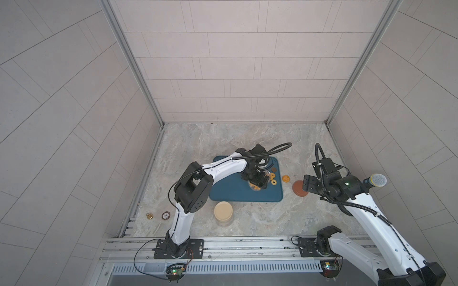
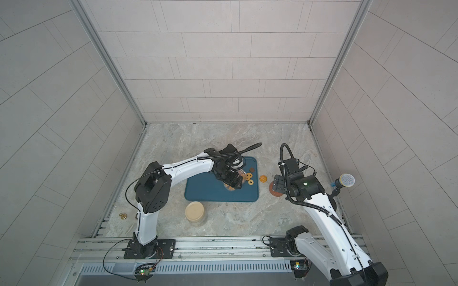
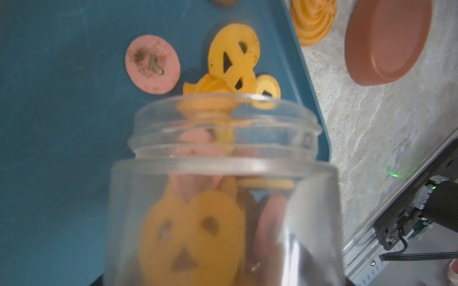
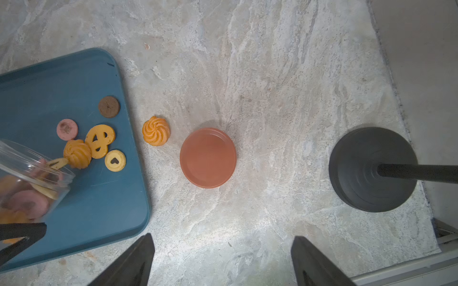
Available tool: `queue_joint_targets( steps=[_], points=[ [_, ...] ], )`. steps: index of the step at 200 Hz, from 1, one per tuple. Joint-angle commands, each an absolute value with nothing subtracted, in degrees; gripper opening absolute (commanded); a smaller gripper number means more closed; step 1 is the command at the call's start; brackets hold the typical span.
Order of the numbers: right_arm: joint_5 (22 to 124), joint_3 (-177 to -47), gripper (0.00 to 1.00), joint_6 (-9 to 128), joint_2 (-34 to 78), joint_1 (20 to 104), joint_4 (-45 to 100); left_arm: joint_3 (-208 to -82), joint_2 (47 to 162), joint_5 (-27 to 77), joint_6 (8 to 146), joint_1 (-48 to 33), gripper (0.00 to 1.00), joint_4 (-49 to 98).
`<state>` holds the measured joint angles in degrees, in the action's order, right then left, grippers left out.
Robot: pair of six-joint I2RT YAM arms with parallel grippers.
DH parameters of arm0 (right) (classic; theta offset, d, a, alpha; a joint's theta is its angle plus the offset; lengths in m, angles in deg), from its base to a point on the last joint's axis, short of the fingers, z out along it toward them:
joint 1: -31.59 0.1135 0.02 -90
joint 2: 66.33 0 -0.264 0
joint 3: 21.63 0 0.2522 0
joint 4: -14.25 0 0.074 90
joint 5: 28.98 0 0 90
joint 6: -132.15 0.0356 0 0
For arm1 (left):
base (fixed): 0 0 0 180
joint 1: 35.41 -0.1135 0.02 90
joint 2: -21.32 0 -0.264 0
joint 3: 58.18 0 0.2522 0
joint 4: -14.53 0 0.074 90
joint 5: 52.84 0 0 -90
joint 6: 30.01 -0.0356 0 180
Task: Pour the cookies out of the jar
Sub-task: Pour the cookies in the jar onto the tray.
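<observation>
while our left gripper pinches the tilted jar over the tray, right side, some cookies lie there; many sit inside. we should tip steeper, mouth inboard. right gripper: spread, empty.

Soft, even light fills both top views, with only faint shadows on the desk; wall lines bow toward the frame edges. In the left wrist view the jar sits too close and hazy, and the cookies inside smear, perhaps from motion. The right wrist view is sharp, with a pale glare patch between the fingers.
</observation>
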<state>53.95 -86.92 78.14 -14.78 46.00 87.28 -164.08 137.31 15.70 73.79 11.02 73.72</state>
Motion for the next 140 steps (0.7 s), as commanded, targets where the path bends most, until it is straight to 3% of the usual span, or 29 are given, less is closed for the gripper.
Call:
queue_joint_targets(
  steps=[1, 40, 55, 79, 140],
  points=[
    [53.77, -88.21, 0.91, 77.95, -15.24, 45.57, 88.79, -168.25, 138.42, 14.65, 75.82, 11.93, 0.00, 79.12],
    [54.30, -89.15, 0.90, 78.10, -15.18, 45.39, 89.52, -171.26, 139.03, 14.59, 85.02, 12.16, 0.00, 84.64],
    [54.25, -89.68, 0.90, 78.09, -15.47, 45.30, 90.22, -165.02, 136.02, 4.63, 95.93, 11.93, 0.00, 75.86],
    [54.03, -89.80, 0.90, 78.57, -15.95, 45.21, 90.20, -159.99, 132.81, 3.73, 103.71, 12.64, 0.00, 70.11],
    [54.20, -91.79, 0.90, 78.28, -16.06, 45.13, 91.51, -160.41, 133.45, 6.51, 106.16, 12.20, 0.00, 70.13]
  ],
)
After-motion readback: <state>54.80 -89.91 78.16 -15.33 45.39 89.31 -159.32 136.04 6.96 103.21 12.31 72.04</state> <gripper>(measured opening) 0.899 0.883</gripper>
